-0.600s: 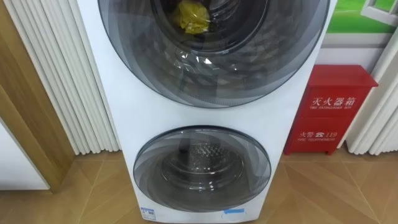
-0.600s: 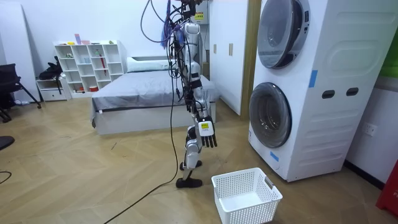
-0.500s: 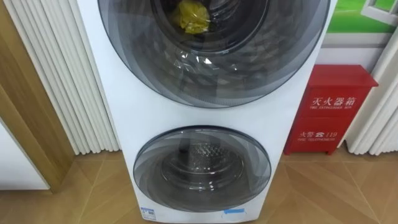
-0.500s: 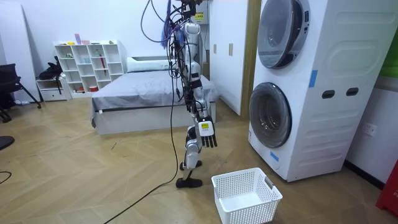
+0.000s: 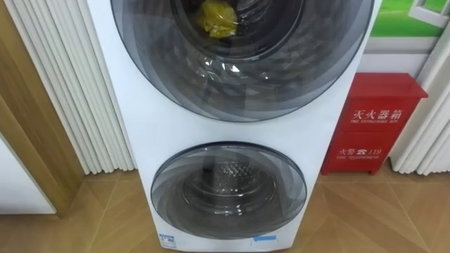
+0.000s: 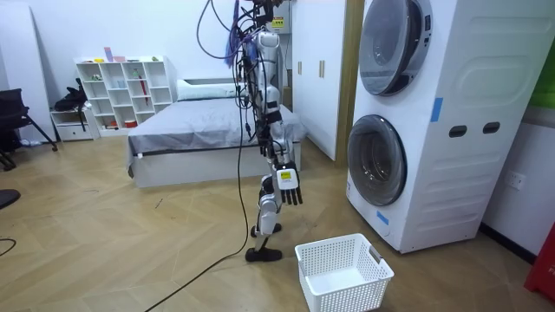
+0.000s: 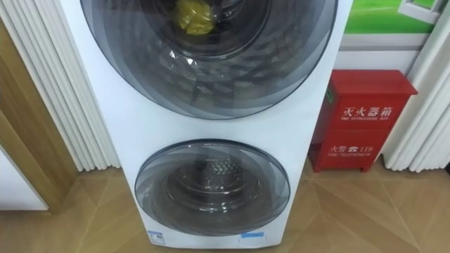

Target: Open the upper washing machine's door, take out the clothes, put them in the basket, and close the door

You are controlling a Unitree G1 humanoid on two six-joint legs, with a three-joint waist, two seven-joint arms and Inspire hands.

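- Wooden floor is running from the bed to the stacked washing machine at the room view's right. The robot is standing upright between them, facing the machine's doors, and the white basket is sitting just beside its feet.
- Nothing of weight is changing against the pictures from half a second ago. The robot is keeping the same spot and posture, and the basket and both doors are lying as they did. The eye views are drifting by a hair, which is the camera's own shift.
- The right hand is hanging at thigh level with slack fingers pointing down, holding nothing.
- The yellow clothes are lying bunched inside the upper drum, seen through the glass of the upper door, which looks shut.
- The lower door is looking shut too, with bare metal drum showing behind it.
- A red cabinet is standing on the floor just beside the machine.
- As I judge it, the task is sitting at its very start and this stillness is bringing no progress. The next move is calling for a hand raised to the upper door to open it before any reach for the clothes. I cannot make out the door's handle.
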